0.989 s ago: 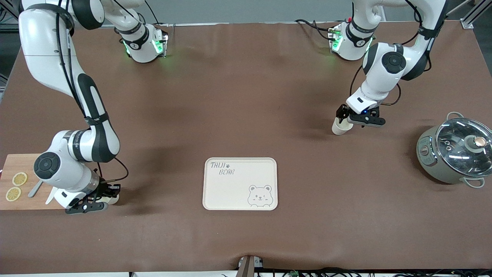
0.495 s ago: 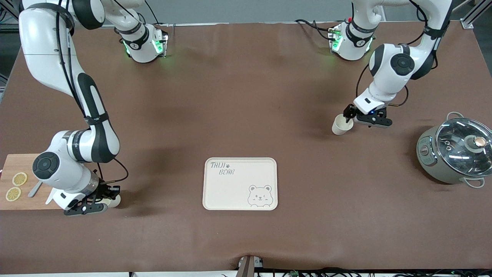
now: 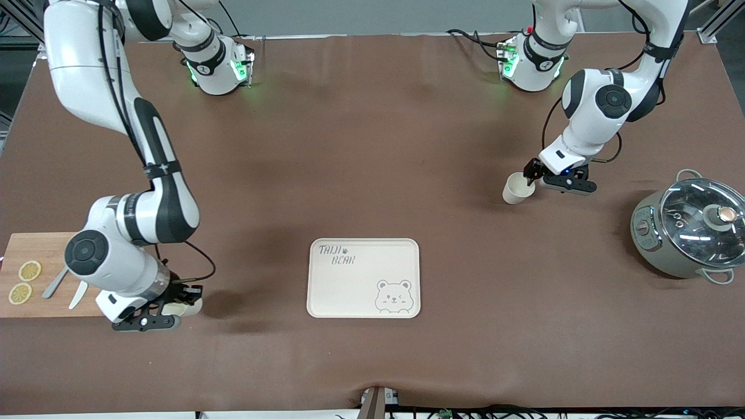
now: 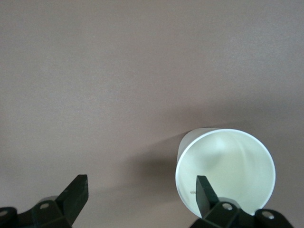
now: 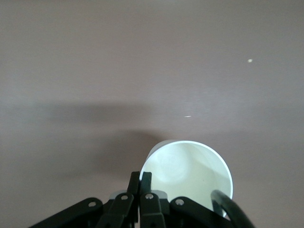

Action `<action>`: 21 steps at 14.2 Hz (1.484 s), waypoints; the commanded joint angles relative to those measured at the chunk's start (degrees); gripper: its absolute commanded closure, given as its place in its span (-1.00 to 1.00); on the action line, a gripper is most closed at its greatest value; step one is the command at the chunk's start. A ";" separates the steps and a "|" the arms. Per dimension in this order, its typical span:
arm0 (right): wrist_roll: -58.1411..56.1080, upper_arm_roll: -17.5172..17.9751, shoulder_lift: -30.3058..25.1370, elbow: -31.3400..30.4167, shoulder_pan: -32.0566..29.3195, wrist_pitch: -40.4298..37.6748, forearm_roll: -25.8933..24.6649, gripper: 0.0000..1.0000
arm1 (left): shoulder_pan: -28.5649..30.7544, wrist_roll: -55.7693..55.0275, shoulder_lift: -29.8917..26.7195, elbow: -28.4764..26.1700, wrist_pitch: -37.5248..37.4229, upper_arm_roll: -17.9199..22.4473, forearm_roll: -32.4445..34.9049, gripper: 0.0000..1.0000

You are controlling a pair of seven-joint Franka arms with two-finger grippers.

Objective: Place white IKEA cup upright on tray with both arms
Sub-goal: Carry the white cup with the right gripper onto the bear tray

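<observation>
Right tool is pinched shut on a cup's rim near the board, while the left tool, jaws wide, straddles another cup's rim; tray bare.

Even, bright overhead light leaves soft, diffuse shadows on the brown desk under both arms. Glare streaks the pot's glass lid at the frame's right (green glows mark the bases, top). Both wrist views look dimmer and soft, with the black fingers blurred along the bottom edge.

Cream bear-print tray flat mid-table, two white cups off it
</observation>
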 commanded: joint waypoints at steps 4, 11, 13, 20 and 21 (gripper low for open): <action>15.67 -0.21 -0.55 2.45 8.12 -2.57 -0.99 1.00 | -0.04 -0.67 3.63 1.53 3.42 -2.31 -0.84 -1.00; 22.19 -0.21 4.27 11.05 15.16 -4.68 -0.11 1.00 | 0.05 -4.89 5.30 2.06 4.04 -3.72 -0.58 1.00; 25.17 -0.12 8.31 15.62 16.83 -4.51 -0.03 1.00 | -0.21 -5.25 5.57 2.24 4.04 -3.90 -0.57 1.00; 31.77 2.42 14.48 20.92 19.64 -2.75 -0.11 1.00 | -0.91 -9.10 6.01 6.79 3.25 -4.60 -0.57 1.00; 32.65 2.51 14.83 20.92 20.09 -2.40 -0.11 1.00 | -1.09 -10.77 6.10 8.81 1.68 -5.12 -0.66 1.00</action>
